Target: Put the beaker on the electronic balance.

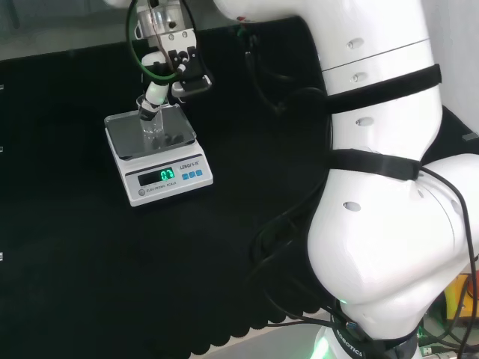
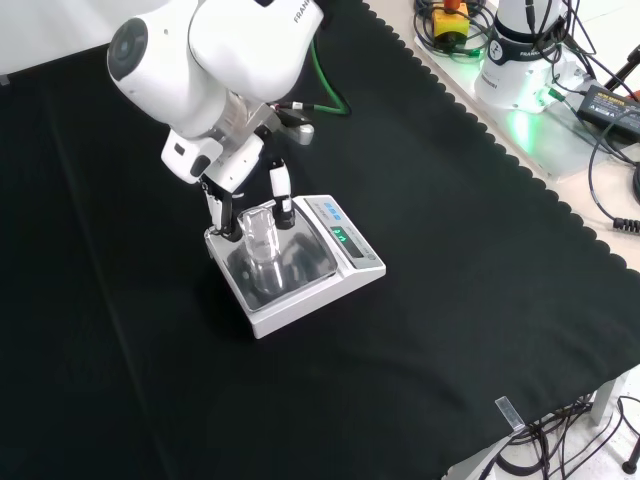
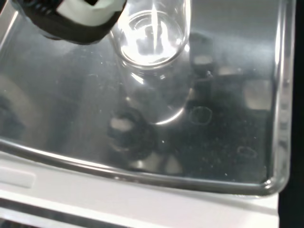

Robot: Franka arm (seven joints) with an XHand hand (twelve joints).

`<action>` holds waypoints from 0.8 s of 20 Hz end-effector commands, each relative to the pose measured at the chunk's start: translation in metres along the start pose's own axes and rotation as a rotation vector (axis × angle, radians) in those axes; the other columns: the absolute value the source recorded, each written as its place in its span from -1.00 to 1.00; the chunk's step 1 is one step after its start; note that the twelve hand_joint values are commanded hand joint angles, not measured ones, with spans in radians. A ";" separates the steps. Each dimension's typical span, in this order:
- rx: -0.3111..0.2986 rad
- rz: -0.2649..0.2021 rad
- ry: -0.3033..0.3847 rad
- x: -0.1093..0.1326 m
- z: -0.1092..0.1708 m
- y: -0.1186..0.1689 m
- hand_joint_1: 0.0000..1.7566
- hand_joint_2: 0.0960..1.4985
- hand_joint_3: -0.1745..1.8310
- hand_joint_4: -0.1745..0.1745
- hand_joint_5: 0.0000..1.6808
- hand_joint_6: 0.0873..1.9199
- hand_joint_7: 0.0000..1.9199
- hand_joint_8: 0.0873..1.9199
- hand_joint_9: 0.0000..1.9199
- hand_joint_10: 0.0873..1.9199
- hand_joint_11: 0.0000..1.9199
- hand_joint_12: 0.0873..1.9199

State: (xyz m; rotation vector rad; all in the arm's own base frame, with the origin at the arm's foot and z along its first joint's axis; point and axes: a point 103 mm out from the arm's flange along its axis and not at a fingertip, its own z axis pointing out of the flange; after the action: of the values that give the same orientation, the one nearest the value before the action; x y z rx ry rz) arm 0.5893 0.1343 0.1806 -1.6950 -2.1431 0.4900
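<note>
Beaker [image 2: 261, 238], clear glass, is shown upright on the steel pan of the electronic balance [image 2: 300, 285], long axis vertical, mouth upward. It is pinched near the rim by the straight fingers of the hand [image 2: 245, 178]. If the fingers are withdrawn sideways, the light beaker could be tipped off the pan.

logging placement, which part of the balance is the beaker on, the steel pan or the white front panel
The steel pan: the beaker stands upright on it, behind the white front panel, with the hand at it.
</note>
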 end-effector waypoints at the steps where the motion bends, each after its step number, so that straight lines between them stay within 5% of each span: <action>1: 0.003 0.008 -0.014 -0.010 0.006 -0.001 0.27 0.39 -0.82 -0.24 0.26 -0.13 0.13 -0.23 0.34 -0.76 0.43 -0.31; 9: 0.013 0.014 -0.017 -0.012 0.005 -0.002 0.27 0.39 -0.82 -0.24 0.26 -0.12 0.12 -0.23 0.34 -0.77 0.42 -0.31; 16: 0.014 0.008 -0.024 -0.012 0.005 -0.003 0.26 0.39 -0.82 -0.03 0.26 -0.13 0.11 -0.23 0.35 -0.78 0.41 -0.31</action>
State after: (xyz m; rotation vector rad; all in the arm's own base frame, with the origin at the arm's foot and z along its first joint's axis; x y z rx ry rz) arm 0.5875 0.1217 0.1766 -1.7036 -2.1367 0.5209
